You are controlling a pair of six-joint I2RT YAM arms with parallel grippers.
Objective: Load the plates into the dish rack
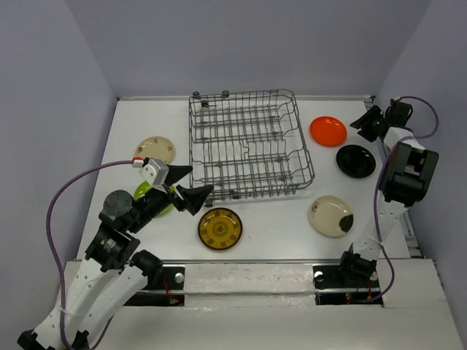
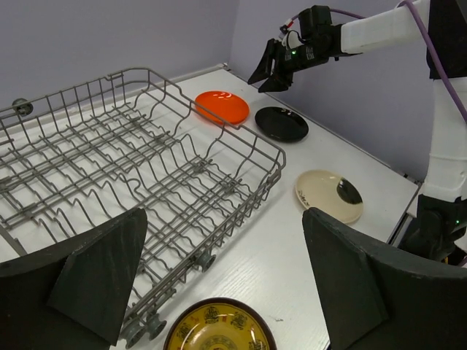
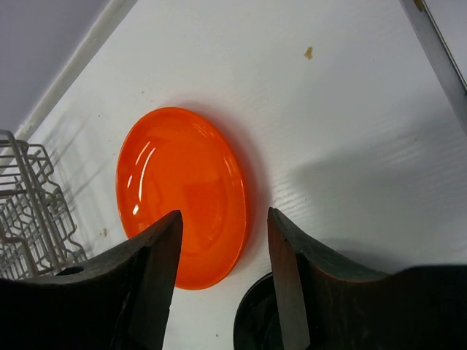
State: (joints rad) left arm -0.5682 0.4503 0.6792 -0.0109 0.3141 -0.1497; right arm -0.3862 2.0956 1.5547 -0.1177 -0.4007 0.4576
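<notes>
The grey wire dish rack [image 1: 252, 194] stands empty at the middle back. The orange plate [image 1: 327, 130] and the black plate [image 1: 355, 160] lie to its right. The cream plate with the black patch [image 1: 330, 216] lies at the front right, the brown and yellow plate [image 1: 220, 228] in front of the rack, the cream plate with brown marks [image 1: 155, 150] to its left. The lime green plate [image 1: 165, 207] is mostly hidden under my left arm. My left gripper [image 1: 191, 186] is open and empty above the rack's near left corner. My right gripper [image 3: 225, 240] is open and empty above the orange plate's [image 3: 182, 189] right edge.
The white table [image 1: 277, 240] ends in walls at the back and on both sides. A metal rail [image 1: 248, 270] runs along its near edge. The black plate's rim [image 3: 255, 321] lies just below my right fingers. The rack's corner [image 3: 29, 211] is left of the orange plate.
</notes>
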